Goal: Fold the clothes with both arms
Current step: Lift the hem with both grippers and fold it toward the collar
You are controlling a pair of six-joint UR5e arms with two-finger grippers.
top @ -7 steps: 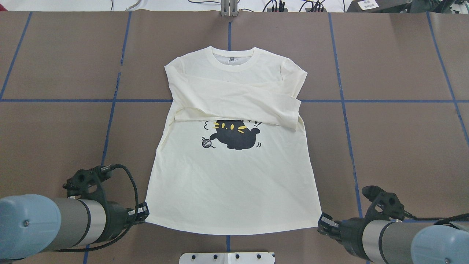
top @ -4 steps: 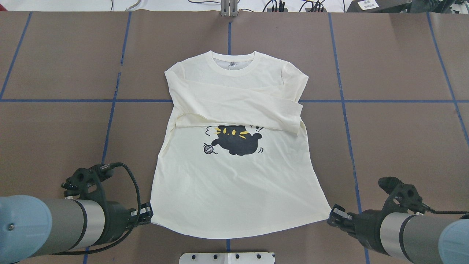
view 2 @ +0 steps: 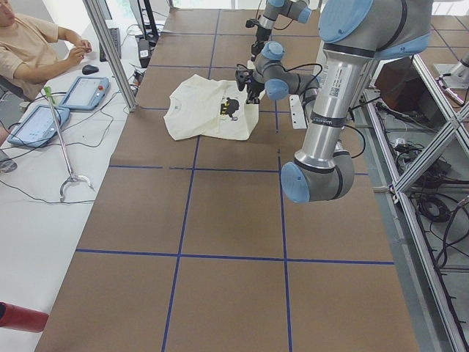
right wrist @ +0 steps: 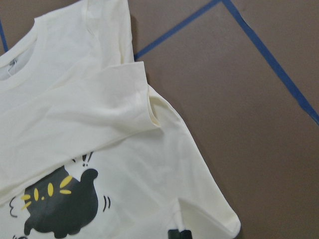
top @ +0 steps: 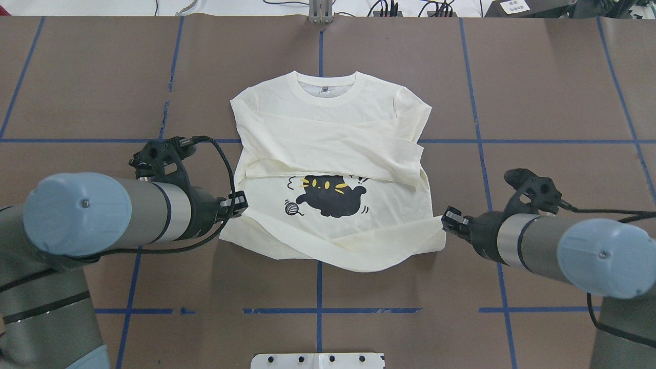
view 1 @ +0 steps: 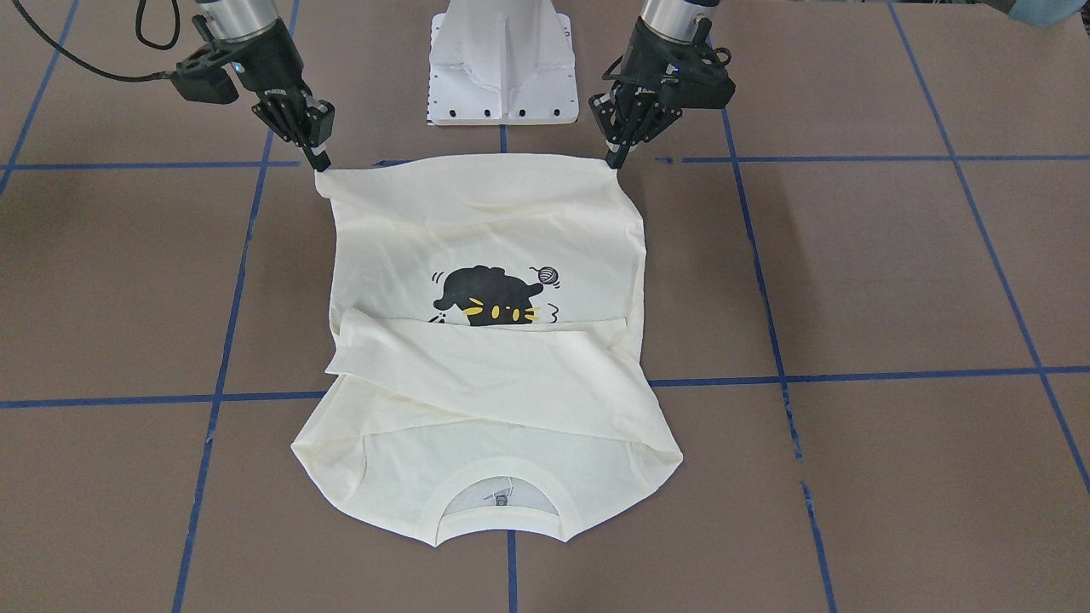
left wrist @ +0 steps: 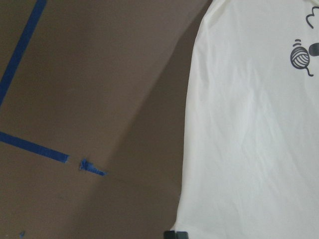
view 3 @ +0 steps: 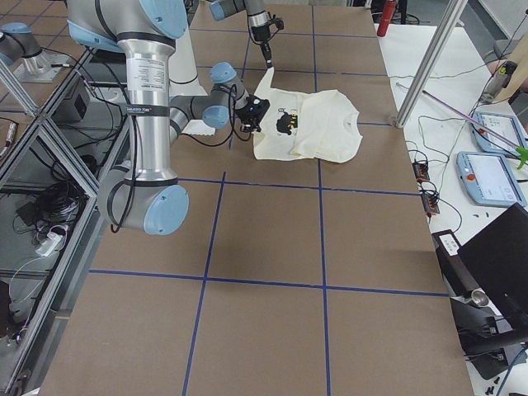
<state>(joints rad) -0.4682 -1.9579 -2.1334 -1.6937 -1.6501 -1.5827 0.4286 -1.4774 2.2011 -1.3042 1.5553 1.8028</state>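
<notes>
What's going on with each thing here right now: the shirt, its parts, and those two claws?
T-shirt: print side up, partly folded, lower part raised off the table.
sleeves: folded across the chest, overlapping.
hem: lifted, sagging in the middle, held at both corners.
collar: lying flat, at the end far from the robot.
left gripper: shut on one hem corner.
right gripper: shut on the other corner.

Left arm and right arm: grey metal tubes, light-blue round caps with a centre screw. Black ribbed cables reach the black left end effector and right end effector.
</notes>
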